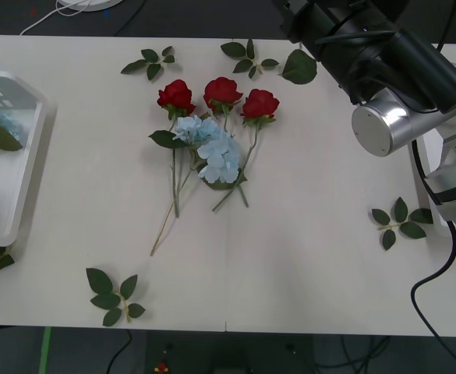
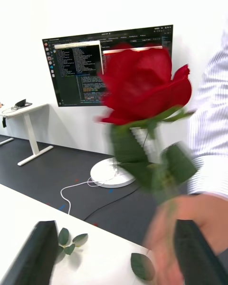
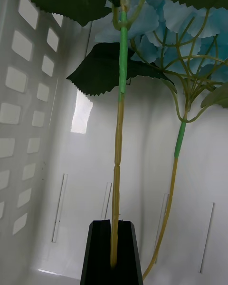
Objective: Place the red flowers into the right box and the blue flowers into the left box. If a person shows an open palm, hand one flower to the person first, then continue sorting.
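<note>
Right gripper raised off the table, fingers spread apart, a red rose upright between them; a person's hand at its stem; left gripper clenched on a blue hydrangea stem inside the left box; three roses and one blue cluster lying mid-table.

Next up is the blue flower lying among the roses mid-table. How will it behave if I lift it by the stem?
Likely light but top-heavy: the blue flower has a wide fluffy head on a long thin stem, so the head may droop or swing. The stem looks slim, so it could twist in the pincer. Its stem crosses the stems of the red roses, so a neighbour may drag along.
</note>
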### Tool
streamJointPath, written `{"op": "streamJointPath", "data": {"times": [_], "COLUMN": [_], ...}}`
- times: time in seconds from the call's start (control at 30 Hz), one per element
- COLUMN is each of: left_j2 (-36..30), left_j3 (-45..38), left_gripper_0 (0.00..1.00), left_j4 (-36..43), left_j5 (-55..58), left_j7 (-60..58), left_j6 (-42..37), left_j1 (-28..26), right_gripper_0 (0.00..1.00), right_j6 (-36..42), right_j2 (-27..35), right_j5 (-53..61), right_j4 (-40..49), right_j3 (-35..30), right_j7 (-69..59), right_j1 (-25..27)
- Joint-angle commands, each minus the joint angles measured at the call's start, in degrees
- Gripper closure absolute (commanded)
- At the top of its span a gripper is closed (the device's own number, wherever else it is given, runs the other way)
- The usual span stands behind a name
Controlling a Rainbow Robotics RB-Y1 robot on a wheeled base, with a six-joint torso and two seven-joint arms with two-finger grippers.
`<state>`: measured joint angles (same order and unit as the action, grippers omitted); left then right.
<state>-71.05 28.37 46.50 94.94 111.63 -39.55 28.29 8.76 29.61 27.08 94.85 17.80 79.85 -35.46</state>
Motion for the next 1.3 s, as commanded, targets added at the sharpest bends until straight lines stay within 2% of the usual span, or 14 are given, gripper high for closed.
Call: {"op": "streamJointPath", "data": {"times": [0.03,0.17,0.47,0.53,0.57,0.6,0.7,0.83,0.97,1.3], "left_j2": [-0.1,-0.1,-0.1,-0.1,-0.1,-0.1,-0.1,-0.1,-0.1,-0.1], "left_j3": [-0.6,-0.6,-0.6,-0.6,-0.6,-0.6,-0.6,-0.6,-0.6,-0.6], "left_gripper_0": [1.0,1.0,0.99,0.64,0.37,0.21,0.02,0.0,0.0,0.0], "left_j4": [-0.2,-0.2,-0.2,-0.2,-0.2,-0.2,-0.2,-0.2,-0.2,-0.2], "left_j5": [-0.5,-0.5,-0.5,-0.5,-0.5,-0.5,-0.5,-0.5,-0.5,-0.5], "left_j7": [0.5,0.5,0.5,0.5,0.5,0.5,0.5,0.5,0.5,0.5], "left_j6": [0.7,0.7,0.7,0.7,0.7,0.7,0.7,0.7,0.7,0.7], "left_j1": [-0.9,-0.9,-0.9,-0.9,-0.9,-0.9,-0.9,-0.9,-0.9,-0.9], "right_gripper_0": [0.0,0.0,0.0,0.0,0.0,0.0,0.0,0.0,0.0,0.0], "right_j6": [-0.8,0.7,26.0,31.8,35.5,38.9,47.1,55.8,62.4,58.6], "right_j2": [-1.1,0.7,5.5,6.1,6.3,6.3,5.6,4.1,1.0,-8.7], "right_j5": [0.6,3.0,12.4,13.4,13.7,13.7,13.3,10.4,4.9,-4.4], "right_j4": [2.0,2.6,12.4,12.6,12.6,12.6,12.6,12.3,7.9,-12.4], "right_j3": [0.2,0.8,-3.8,-4.3,-4.4,-4.3,-3.8,-2.0,2.7,9.9], "right_j7": [0.5,-0.3,-2.1,-2.9,-4.6,-6.8,-12.8,-21.8,-33.9,-46.4], "right_j1": [-1.6,-0.4,5.5,5.7,5.7,5.6,5.0,3.2,-1.0,-10.7]}}
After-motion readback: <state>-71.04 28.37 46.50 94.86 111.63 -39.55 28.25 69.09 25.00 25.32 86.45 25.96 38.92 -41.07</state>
